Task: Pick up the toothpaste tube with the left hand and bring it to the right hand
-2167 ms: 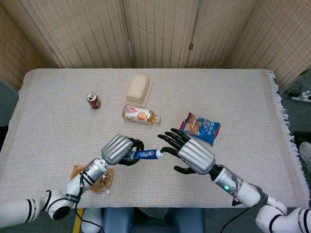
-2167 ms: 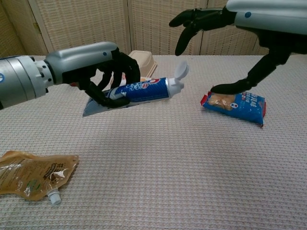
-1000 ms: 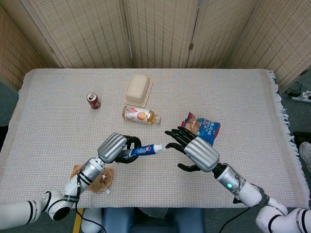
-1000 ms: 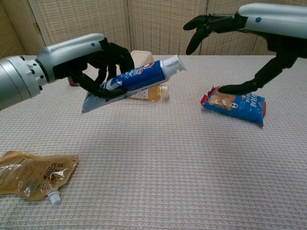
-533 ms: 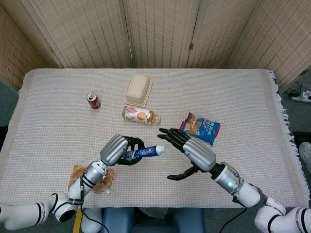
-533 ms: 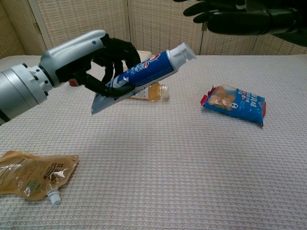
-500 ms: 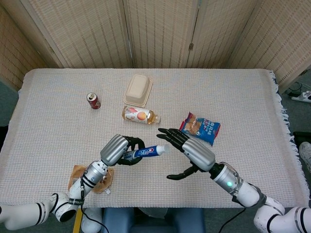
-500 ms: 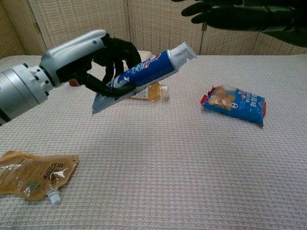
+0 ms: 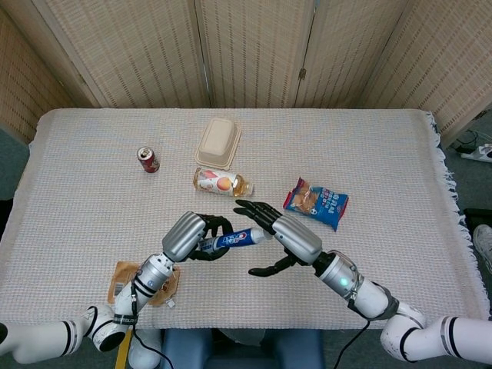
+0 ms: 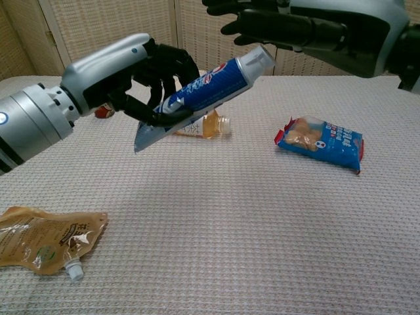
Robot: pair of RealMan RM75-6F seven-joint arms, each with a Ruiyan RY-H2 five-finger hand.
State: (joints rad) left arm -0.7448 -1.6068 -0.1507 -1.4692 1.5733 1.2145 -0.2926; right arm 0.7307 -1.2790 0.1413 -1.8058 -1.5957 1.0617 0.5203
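My left hand (image 9: 188, 235) (image 10: 134, 75) grips the blue and white toothpaste tube (image 9: 234, 238) (image 10: 207, 86) around its flat end and holds it in the air, cap tilted up toward the right. My right hand (image 9: 284, 234) (image 10: 298, 26) is open, fingers spread around the capped end: in the head view the fingers (image 9: 254, 210) reach past the cap and the thumb lies on its near side. In the chest view the hand hovers just above the cap. Whether it touches the tube I cannot tell.
On the woven cloth lie a blue snack bag (image 9: 317, 202) (image 10: 321, 142), a small bottle on its side (image 9: 221, 182) (image 10: 209, 125), a beige clamshell box (image 9: 218, 142), a red can (image 9: 148, 159) and a brown pouch (image 9: 142, 280) (image 10: 44, 239) at the front left.
The left hand raised the tube and tilted its cap upward and to the right. The right hand swung left and came over the cap, its thumb now on the near side of the tube.
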